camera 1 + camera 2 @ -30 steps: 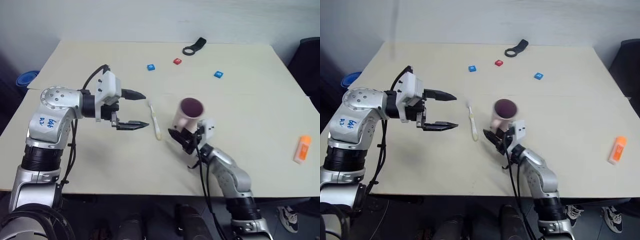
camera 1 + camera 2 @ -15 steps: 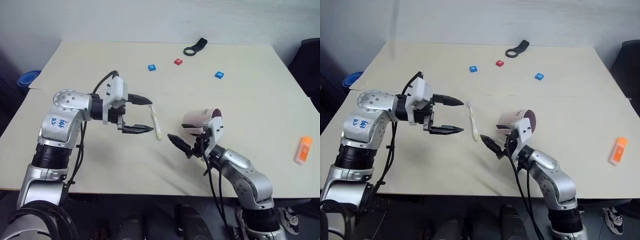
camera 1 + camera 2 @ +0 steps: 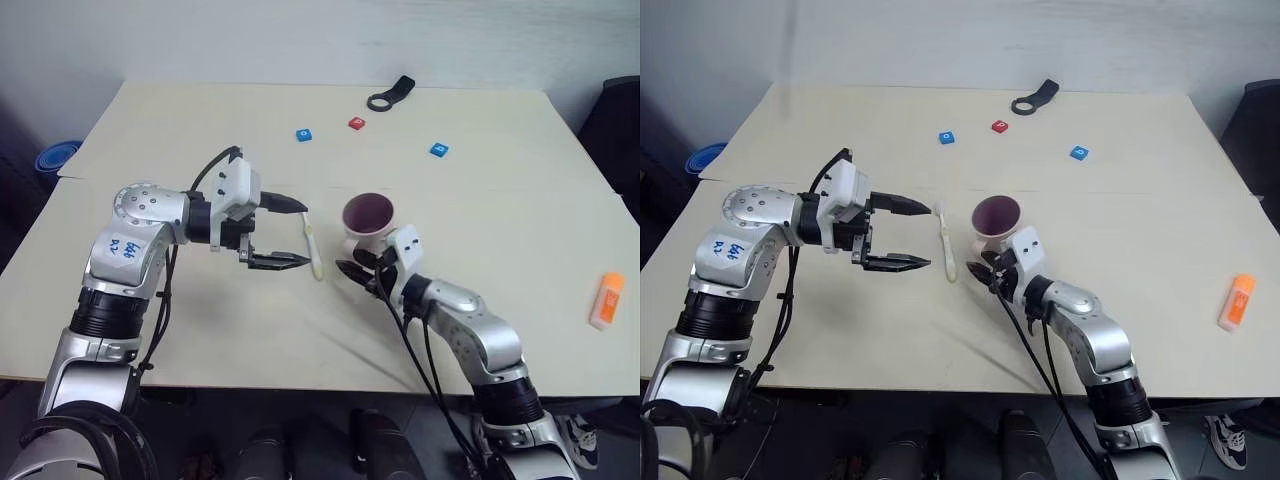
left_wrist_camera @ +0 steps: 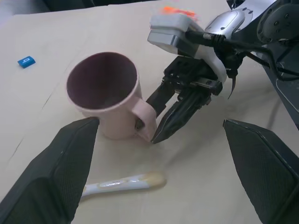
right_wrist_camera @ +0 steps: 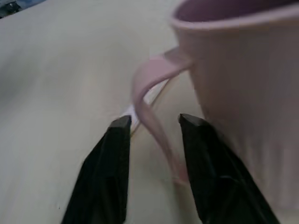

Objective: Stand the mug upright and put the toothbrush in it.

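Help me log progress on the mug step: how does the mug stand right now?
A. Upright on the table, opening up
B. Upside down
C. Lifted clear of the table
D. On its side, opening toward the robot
A: the mug stands upright on the table, its dark interior facing up.

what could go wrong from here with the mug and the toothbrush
1. The right gripper straddles the handle of the upright mug, so pulling away carelessly could snag the handle and tip the mug.
2. The toothbrush lies flat on the table, so the open left gripper beside it may struggle to pinch the slim handle.
3. The two grippers are close and could collide.
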